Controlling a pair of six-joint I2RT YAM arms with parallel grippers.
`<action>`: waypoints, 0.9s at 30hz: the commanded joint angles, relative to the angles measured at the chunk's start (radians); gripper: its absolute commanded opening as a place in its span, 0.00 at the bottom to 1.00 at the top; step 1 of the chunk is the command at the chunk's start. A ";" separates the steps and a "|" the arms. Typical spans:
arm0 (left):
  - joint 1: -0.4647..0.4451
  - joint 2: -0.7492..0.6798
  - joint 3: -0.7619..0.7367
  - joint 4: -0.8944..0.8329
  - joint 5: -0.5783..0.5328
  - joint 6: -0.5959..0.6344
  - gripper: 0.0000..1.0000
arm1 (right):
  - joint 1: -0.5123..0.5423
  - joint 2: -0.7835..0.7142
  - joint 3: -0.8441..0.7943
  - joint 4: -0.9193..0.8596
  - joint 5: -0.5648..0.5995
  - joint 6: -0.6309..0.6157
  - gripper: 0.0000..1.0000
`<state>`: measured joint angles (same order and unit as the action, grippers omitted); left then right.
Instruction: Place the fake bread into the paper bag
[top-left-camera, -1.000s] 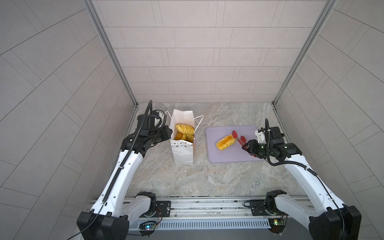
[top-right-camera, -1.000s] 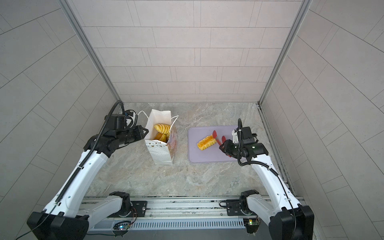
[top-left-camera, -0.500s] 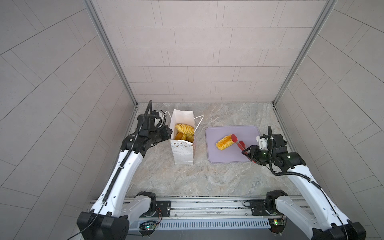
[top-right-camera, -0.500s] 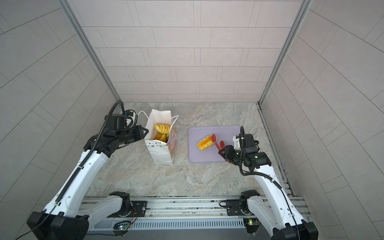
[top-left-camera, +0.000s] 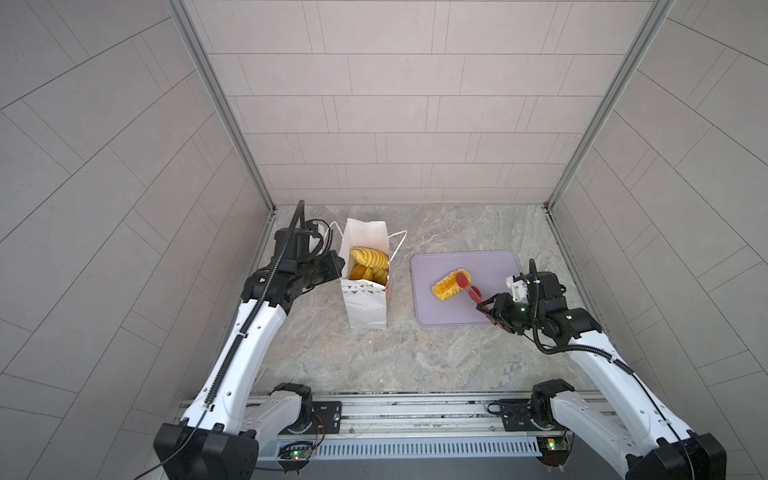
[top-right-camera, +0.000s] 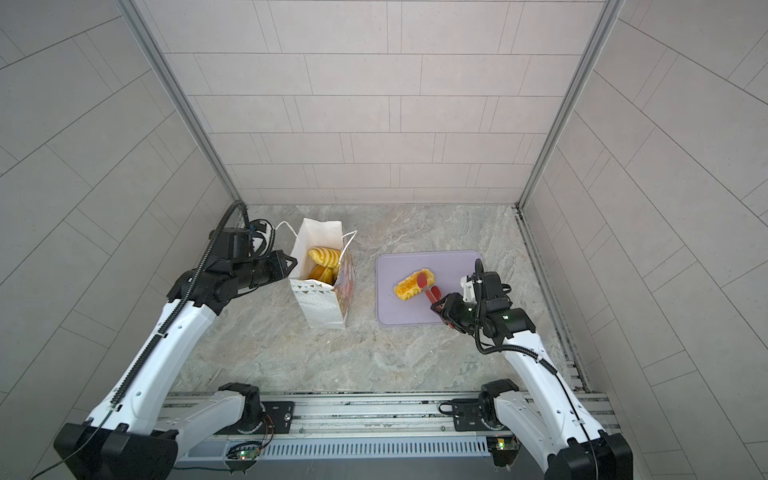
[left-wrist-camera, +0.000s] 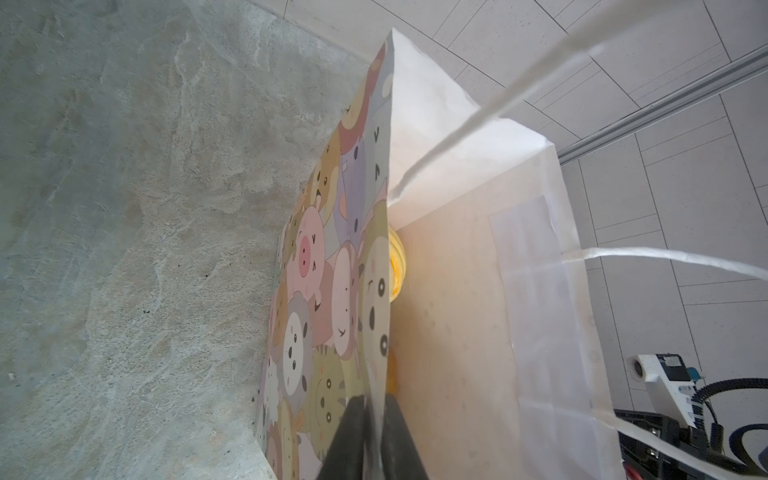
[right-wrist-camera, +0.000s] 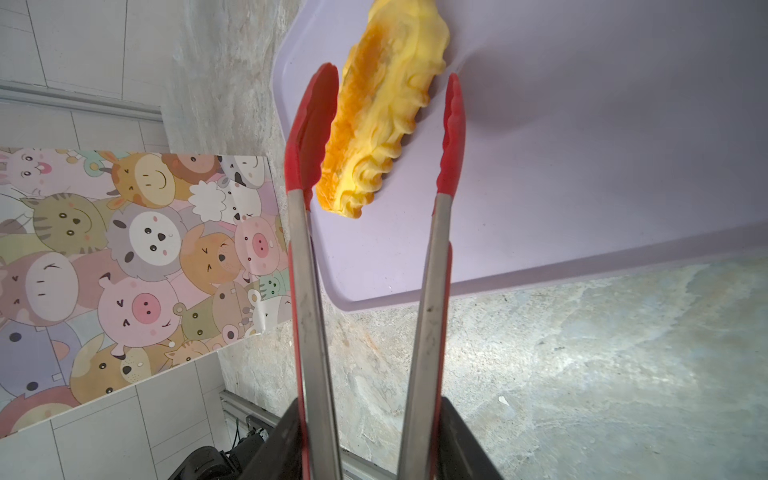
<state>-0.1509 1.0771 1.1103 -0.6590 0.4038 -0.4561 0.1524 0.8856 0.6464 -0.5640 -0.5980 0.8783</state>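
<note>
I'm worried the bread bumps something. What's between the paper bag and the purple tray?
Nothing: only bare marble table between bag and tray, in both top views.

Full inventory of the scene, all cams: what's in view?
table: one, grey stone-look, under everything
tray: one, lilac, on table's right half
paper bag: one, white with cartoon animals, standing left of tray
bread: several, count unclear, golden, inside paper bag
loaf: one, golden-orange, on tray
tongs: one, steel with red tips, tips astride loaf
left tool: one, black, pinching paper bag's rim
right tool: one, black, holding tongs
</note>
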 joint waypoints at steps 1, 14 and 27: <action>0.005 0.003 -0.009 -0.004 0.001 0.000 0.14 | 0.007 0.009 -0.009 0.092 -0.011 0.043 0.45; 0.005 0.008 0.000 -0.010 -0.003 0.004 0.14 | 0.007 0.133 -0.013 0.159 -0.023 0.032 0.39; 0.005 0.007 0.021 -0.023 -0.006 0.008 0.14 | 0.005 0.072 0.092 0.056 0.052 -0.045 0.25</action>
<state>-0.1505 1.0817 1.1107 -0.6598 0.4026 -0.4553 0.1570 0.9970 0.6720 -0.4896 -0.5751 0.8677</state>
